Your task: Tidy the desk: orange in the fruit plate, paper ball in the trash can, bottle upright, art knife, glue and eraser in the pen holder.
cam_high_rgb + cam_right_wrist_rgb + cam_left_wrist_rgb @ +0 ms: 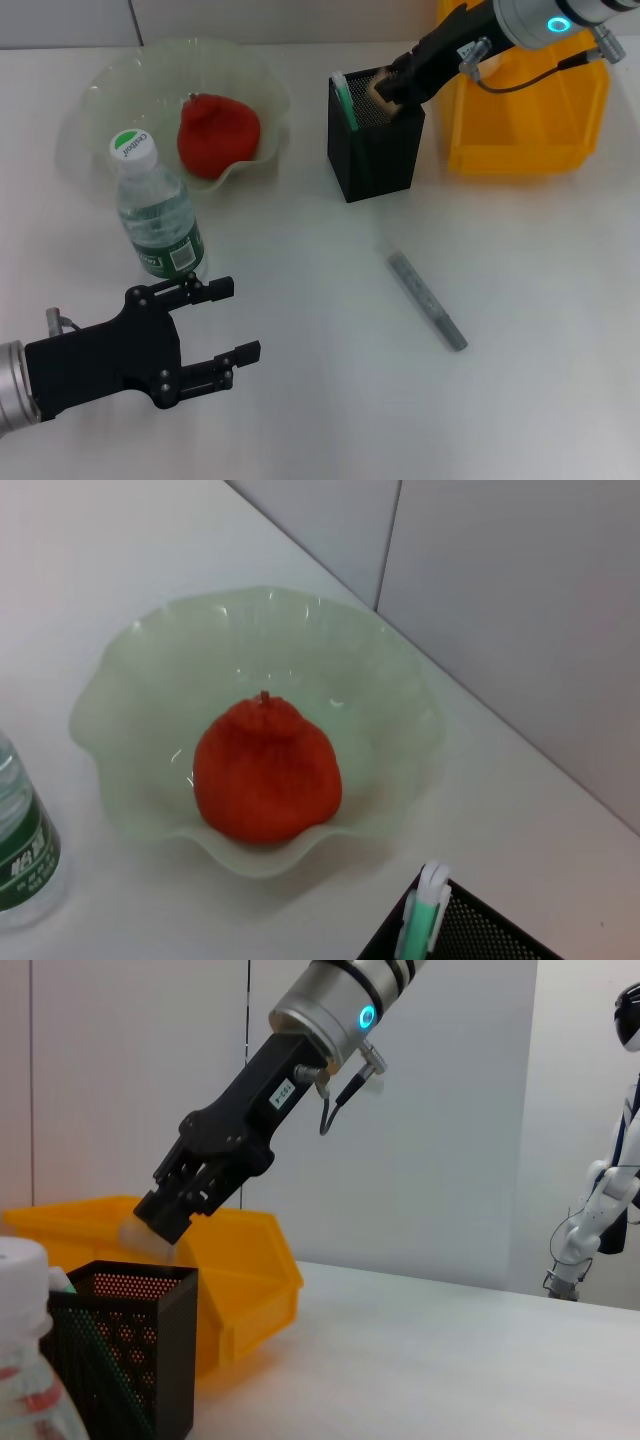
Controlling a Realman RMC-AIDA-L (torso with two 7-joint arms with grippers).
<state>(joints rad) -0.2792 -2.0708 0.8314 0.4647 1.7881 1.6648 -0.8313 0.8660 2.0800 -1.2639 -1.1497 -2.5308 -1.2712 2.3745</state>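
Head view shows our right gripper [385, 90] over the black mesh pen holder [376, 150], fingers opening to release a pale block, probably the eraser [380, 88]; we are loosening them so it drops inside. Our left gripper [225, 320] waits with fingers apart near the upright clear plastic bottle [155, 210]. On the white desk [540, 300] lies a grey art knife [427, 300]; behind is a plain wall [450, 1110].

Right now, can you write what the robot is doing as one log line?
right gripper: releasing eraser into pen holder | left gripper: open, idle by upright bottle | orange: in fruit plate
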